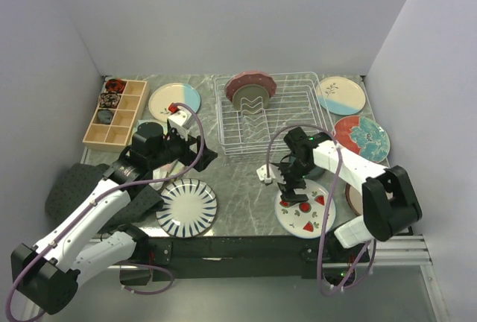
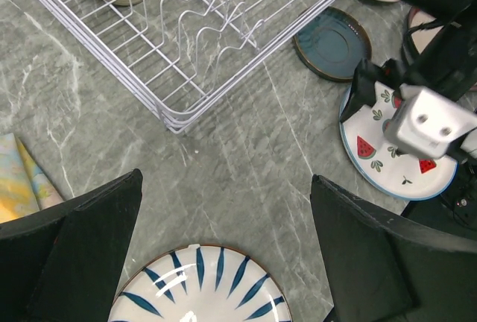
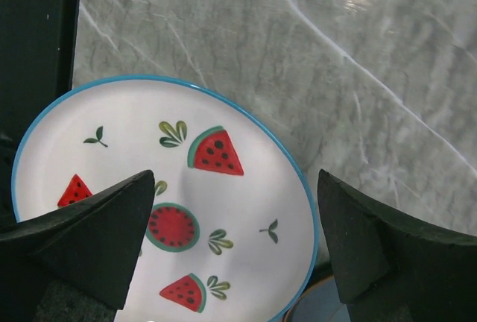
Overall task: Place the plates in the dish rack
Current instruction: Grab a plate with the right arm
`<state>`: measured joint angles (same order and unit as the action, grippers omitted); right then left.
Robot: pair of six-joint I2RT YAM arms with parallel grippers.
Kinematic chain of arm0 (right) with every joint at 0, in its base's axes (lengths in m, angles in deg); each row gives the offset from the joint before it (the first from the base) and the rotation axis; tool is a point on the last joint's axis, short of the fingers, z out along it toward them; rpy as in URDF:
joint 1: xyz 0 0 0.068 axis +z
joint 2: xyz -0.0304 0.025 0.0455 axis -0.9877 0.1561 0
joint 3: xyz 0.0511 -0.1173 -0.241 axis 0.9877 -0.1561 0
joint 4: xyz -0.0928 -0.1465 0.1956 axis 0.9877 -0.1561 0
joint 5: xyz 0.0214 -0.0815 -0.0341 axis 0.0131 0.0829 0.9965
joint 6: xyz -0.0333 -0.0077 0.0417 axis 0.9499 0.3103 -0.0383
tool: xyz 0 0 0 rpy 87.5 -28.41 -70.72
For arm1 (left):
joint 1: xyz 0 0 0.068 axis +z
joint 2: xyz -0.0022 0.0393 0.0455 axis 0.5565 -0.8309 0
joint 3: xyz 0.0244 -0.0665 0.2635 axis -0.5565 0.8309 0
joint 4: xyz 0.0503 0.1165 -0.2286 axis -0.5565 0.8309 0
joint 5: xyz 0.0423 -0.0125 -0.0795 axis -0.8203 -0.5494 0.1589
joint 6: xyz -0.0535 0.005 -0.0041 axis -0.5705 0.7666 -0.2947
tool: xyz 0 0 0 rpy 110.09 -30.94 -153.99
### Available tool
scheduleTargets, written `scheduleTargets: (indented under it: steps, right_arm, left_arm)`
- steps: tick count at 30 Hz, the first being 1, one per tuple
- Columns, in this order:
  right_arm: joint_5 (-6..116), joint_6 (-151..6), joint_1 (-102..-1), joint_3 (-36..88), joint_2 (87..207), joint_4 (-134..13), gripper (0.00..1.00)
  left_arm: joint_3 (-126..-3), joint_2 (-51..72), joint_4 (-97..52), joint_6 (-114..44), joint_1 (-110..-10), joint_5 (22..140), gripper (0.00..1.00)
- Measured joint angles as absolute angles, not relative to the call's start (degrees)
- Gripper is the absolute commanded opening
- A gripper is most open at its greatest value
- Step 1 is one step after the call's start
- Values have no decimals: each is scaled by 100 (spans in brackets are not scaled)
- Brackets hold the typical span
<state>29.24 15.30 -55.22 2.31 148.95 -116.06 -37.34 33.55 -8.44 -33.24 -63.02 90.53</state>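
The white wire dish rack stands at the back centre and holds a pink plate and a taupe plate upright. The rack also shows in the left wrist view. A navy-white striped plate lies flat at the front left. My left gripper is open and empty above the table just beyond that striped plate. A watermelon-print plate lies at the front right. My right gripper is open and empty just above the watermelon plate, fingers straddling its back left part.
A wooden compartmented box stands at the back left, next to a cream-and-blue plate. Another cream-and-blue plate and a red floral plate lie right of the rack. A dark teal plate lies beside the watermelon plate. A patterned cloth lies at left.
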Motion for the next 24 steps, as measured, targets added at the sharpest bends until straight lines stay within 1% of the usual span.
scheduleTargets:
  steps: [2, 8, 9, 11, 12, 14, 15, 17, 23, 24]
  right_arm:
    - [3064, 1516, -5334, 319, 15137, -11610, 90]
    - [3327, 1497, -5047, 649, 15819, -11555, 79]
    - [3353, 1501, -5026, 690, 15900, -11553, 74]
    - [3416, 1512, -4980, 769, 16027, -11560, 69]
    - [3445, 1512, -4949, 815, 16093, -11564, 65]
    - [3499, 1519, -4890, 902, 16239, -11586, 61]
    - [3512, 1530, -4866, 935, 16300, -11586, 57]
    - [3543, 1556, -4818, 964, 16416, -11597, 54]
    - [3549, 1685, -4739, 966, 16480, -11684, 37]
    - [3528, 1717, -4735, 975, 16480, -11691, 32]
  left_arm:
    - [-3734, 3352, -842, -3321, -6304, 9053, 99]
    - [-3734, 3352, -840, -3317, -6304, 9024, 99]
    - [-3734, 3352, -838, -3315, -6304, 9018, 99]
    - [-3734, 3350, -827, -3313, -6304, 8998, 99]
    - [-3734, 3350, -818, -3313, -6304, 8978, 99]
    - [-3734, 3348, -792, -3310, -6304, 8956, 99]
    - [-3734, 3341, -781, -3310, -6304, 8948, 99]
    - [-3734, 3326, -744, -3308, -6304, 8943, 100]
    - [-3734, 3285, -694, -3293, -6302, 8935, 100]
    - [-3734, 3282, -687, -3293, -6304, 8932, 100]
